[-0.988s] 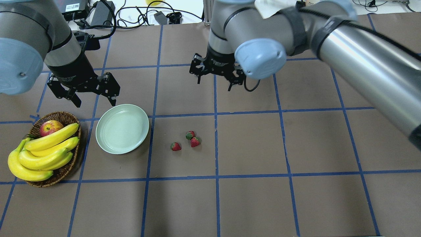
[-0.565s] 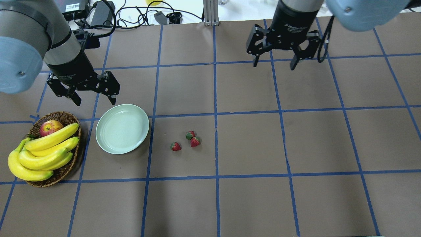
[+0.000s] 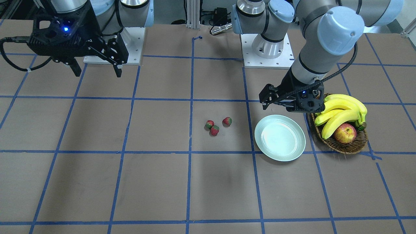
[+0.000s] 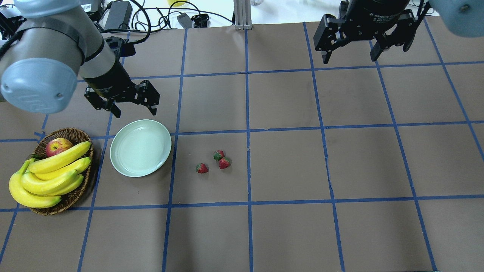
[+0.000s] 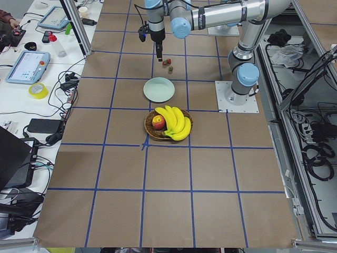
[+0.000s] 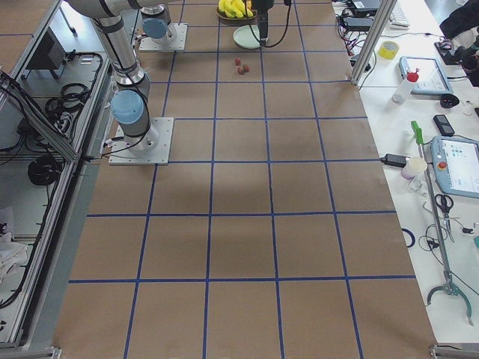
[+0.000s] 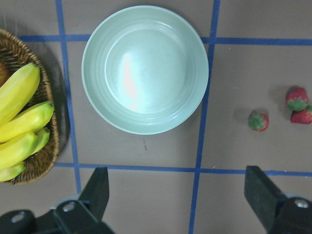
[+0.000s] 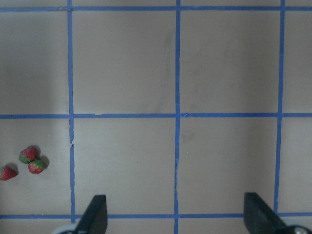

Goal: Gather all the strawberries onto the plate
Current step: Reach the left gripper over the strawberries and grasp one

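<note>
Three small red strawberries lie on the brown table near its middle: one (image 4: 202,168) on its own, and two (image 4: 218,155) (image 4: 224,163) touching each other. The left wrist view shows them too, at its right edge (image 7: 258,121). The pale mint-green plate (image 4: 140,148) lies to their left with nothing in it. My left gripper (image 4: 135,112) hangs open just behind the plate's far rim and holds nothing. My right gripper (image 4: 349,59) is open and holds nothing, high over the far right of the table and well away from the strawberries (image 8: 28,154).
A wicker basket (image 4: 74,132) with bananas (image 4: 49,173) and an apple (image 4: 57,146) stands left of the plate, close to my left arm. Cables and power bricks (image 4: 117,15) lie beyond the table's far edge, beside an aluminium post (image 4: 242,15).
My right gripper has swung from over the table's middle back to the far right. The left gripper has shifted right, to behind the plate. The strawberries and the plate have not moved.
</note>
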Available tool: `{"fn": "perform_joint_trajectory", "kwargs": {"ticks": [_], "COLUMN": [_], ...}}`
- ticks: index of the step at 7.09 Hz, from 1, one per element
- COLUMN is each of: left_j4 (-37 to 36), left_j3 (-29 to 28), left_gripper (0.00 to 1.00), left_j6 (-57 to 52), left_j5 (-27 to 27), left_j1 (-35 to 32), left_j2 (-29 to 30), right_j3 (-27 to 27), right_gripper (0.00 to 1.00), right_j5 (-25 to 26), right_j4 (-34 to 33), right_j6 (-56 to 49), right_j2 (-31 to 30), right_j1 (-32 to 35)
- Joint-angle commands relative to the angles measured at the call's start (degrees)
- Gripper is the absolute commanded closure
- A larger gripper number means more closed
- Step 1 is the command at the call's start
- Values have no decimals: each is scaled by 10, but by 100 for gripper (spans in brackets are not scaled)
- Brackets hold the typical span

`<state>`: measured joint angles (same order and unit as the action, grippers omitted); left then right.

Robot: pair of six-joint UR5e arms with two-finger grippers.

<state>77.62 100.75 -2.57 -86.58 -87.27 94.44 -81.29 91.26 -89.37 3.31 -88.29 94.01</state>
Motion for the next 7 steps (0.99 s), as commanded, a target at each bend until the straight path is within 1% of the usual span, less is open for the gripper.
{"fn": "perform_joint_trajectory", "kwargs": {"ticks": [1, 2, 3, 4, 5, 7], "left_j4": [-112, -144, -185, -211, -222, -225], "left_j3": [50, 84, 108, 122, 124, 126], "left_gripper": [0, 0, 0, 0, 0, 0], "left_j6": [3, 3, 3, 3, 4, -2], "left_j5": [38, 80, 83, 89, 107, 111], "left_j1": [-42, -45, -47, -49, -62, -83], "left_j2": [38, 55, 70, 83, 94, 123], "right_j3": [-16, -24, -26, -28, -31, -32], "right_gripper": [0, 0, 0, 0, 0, 0], "right_j5": [2, 1, 3, 2, 8, 2], "right_j4": [-32, -32, -31, -33, -32, -32], "right_j6": [-1, -4, -34, -48, -52, -52], "right_j2": [-2, -4, -10, -10, -14, -17], "right_j1": [2, 0, -1, -1, 0, 0]}}
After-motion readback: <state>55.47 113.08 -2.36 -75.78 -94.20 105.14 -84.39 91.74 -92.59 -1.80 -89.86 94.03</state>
